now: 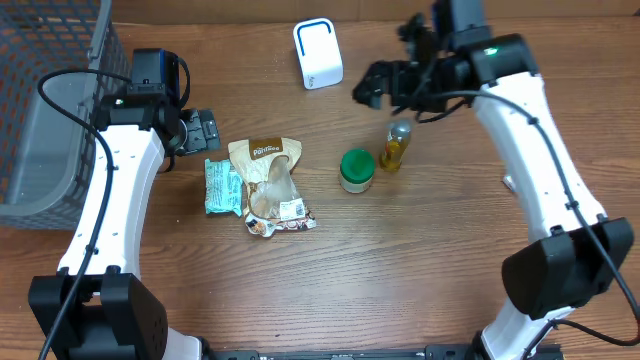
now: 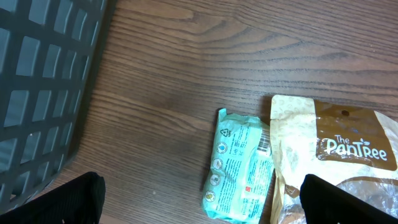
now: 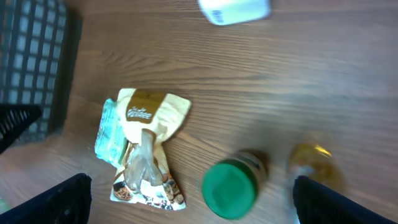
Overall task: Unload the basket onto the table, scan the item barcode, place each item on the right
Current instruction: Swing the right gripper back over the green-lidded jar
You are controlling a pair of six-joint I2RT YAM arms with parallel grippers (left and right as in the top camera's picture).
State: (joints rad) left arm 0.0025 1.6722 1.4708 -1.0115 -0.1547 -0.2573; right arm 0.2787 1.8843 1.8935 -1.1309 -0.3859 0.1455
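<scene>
On the wooden table (image 1: 420, 260), every item lies free; neither of your grippers holds anything. Your left gripper (image 1: 205, 130) is just up and to the left of the teal packet (image 1: 222, 187), with its fingers (image 2: 74, 199) spread wide and nothing between them. Its wrist camera looks down on the packet and the top of the brown snack bag (image 1: 268, 185). The two lie flat, side by side and touching. The gray basket (image 1: 50, 110) stands at the table's left edge, near that arm.

Your right gripper (image 1: 380, 92) hangs above the table near the small bottle (image 1: 396, 145), and its fingers (image 3: 56, 199) are also spread wide. The bottle stands upright, with the green-lidded jar (image 1: 357, 170) just to its left. The white scanner (image 1: 318, 55) stands at the far edge, well apart from the bag and packet. A white label shows at the bag's near end, too small to read.
</scene>
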